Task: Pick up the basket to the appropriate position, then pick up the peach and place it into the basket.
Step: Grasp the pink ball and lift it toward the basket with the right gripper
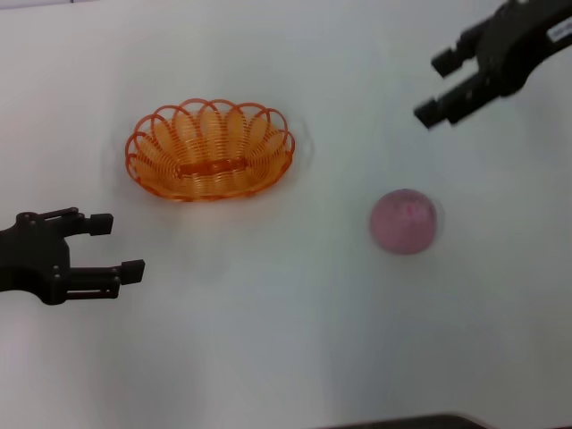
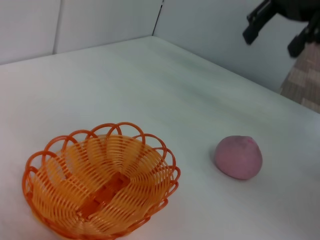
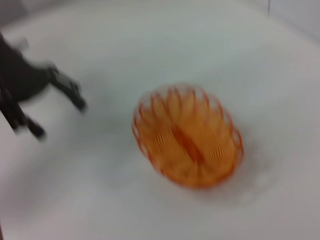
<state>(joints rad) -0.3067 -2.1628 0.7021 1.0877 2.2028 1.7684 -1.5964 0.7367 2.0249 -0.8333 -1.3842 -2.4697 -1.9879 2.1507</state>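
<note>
- We see the orange wire basket [image 1: 211,150] resting upright on the white table [image 1: 286,340], the pink peach [image 1: 404,221] well apart on its right.
- Our left gripper [image 1: 114,246] hovers near the basket, jaws wide, empty.
- Our right gripper [image 1: 438,88] hangs beyond the peach, also spread and empty.

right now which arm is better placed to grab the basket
Probably the left. Its open pincer sits just near-left of the basket, with nothing between. The right pincer, also open, hangs far-right, closer to the peach.
</note>
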